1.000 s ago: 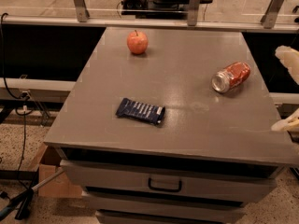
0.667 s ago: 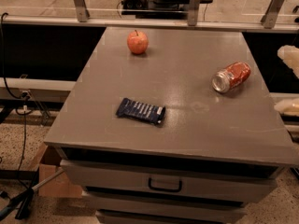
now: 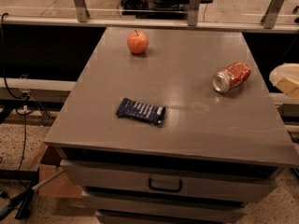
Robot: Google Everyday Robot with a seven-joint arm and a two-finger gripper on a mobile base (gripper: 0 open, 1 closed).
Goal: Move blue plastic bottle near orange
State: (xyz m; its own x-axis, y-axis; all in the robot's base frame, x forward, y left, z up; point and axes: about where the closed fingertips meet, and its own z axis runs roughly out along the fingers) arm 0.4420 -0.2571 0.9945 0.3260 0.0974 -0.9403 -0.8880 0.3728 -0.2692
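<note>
Pincer (image 3: 286, 80) at right edge, grip state unreadable, grey drawer-cabinet top (image 3: 187, 83), speckled floor (image 3: 16, 141), railing (image 3: 46, 20) behind

Orange (image 3: 138, 42) (apple-like, maybe) back-left; claw (image 3: 286, 80) right-edge.

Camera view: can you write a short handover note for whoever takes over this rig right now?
Gripper: at the frame's right edge, off the table's right side, partly cut off, touching nothing on it.
Things: the fruit, the only candidate for the orange, stands at the back of the table, left of centre. No blue bottle is in view. A blue wrapper lies near the front, and a red can lies on its side at the right.
Done: nothing that shows.
Left: find the bottle, grasp it, set it beside the fruit.
</note>
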